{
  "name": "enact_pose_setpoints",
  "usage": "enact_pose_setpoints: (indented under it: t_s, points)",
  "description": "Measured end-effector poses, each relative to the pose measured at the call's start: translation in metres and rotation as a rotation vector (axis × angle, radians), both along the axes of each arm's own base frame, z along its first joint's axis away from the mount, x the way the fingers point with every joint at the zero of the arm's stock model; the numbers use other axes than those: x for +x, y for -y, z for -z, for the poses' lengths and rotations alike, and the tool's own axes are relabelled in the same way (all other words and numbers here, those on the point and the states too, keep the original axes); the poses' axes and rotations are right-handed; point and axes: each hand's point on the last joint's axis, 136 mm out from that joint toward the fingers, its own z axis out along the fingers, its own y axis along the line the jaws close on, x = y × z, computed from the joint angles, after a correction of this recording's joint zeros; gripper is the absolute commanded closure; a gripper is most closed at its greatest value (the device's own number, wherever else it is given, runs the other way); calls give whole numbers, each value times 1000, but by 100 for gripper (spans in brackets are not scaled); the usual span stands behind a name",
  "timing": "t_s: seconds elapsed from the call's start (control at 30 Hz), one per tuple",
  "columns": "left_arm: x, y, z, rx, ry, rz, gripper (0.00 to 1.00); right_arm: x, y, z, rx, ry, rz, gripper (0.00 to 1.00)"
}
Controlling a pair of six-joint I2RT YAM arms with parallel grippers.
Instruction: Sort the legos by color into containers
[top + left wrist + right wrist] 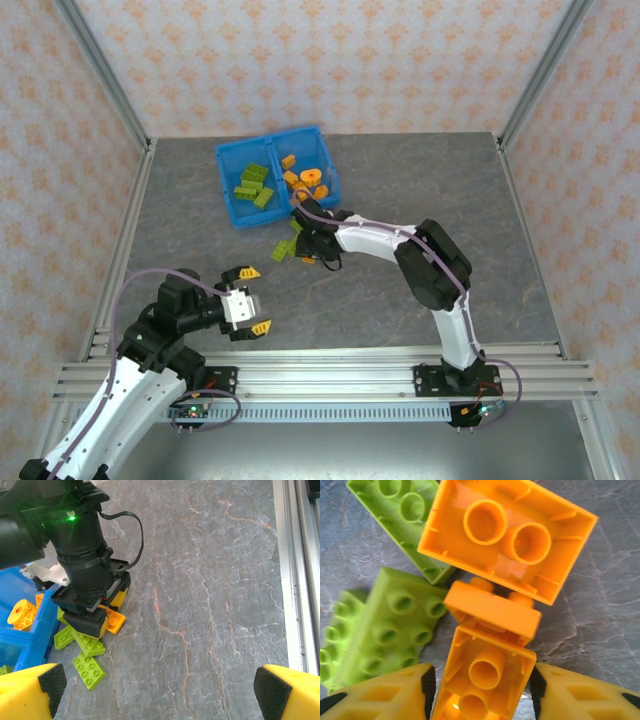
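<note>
"Where's the right gripper (312,246)?"

"Down on the little heap of loose bricks (285,250), on the table (450,180) just in front of the blue bin (240,215). Its own camera shows the two yellow fingers (380,695) with an upturned orange brick (487,675) between them. The black pads are closing in on both its sides and its hollow underside faces the lens."

"So it has hold of it?"

"Not yet, it's still closing."

"What's around that brick?"

"A smaller orange piece (492,612) touches its far end. Past that lies a larger orange brick (507,535), also belly-up. Two loose green bricks (385,630) lie off to one side, studs up, and another green one (400,515) is tucked against the larger orange brick."

"And the bin?"

"It has two compartments side by side, split by a wall. From overhead, the left compartment (235,165) holds green bricks (254,185) and the right compartment (318,147) holds orange bricks (303,178). The heap lies right beside the bin's near wall."

"What about the left gripper (247,299)?"

"It hangs over bare grey table near its own base, well apart from the heap, with its fingers spread wide. Its camera looks across at the right arm standing over the heap, with green bricks showing at its foot and one orange corner poking out beside them."
</note>
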Motion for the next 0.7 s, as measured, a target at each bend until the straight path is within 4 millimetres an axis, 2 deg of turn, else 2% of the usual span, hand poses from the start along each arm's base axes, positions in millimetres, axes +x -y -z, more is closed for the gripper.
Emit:
enact_pose_setpoints:
  t_s: [0.23,0.47,0.57,0.7]
  points:
    - [0,0,0,0,0,0,0,-2,6,-1,-1,12,23,67]
    - [0,0,0,0,0,0,0,-24,24,-9,-29,7,15,71]
    - [0,0,0,-1,0,0,0,-24,31,-34,-23,64,1,71]
    - [0,-1,-4,-21,8,-14,0,-12,33,-91,8,216,-31,70]
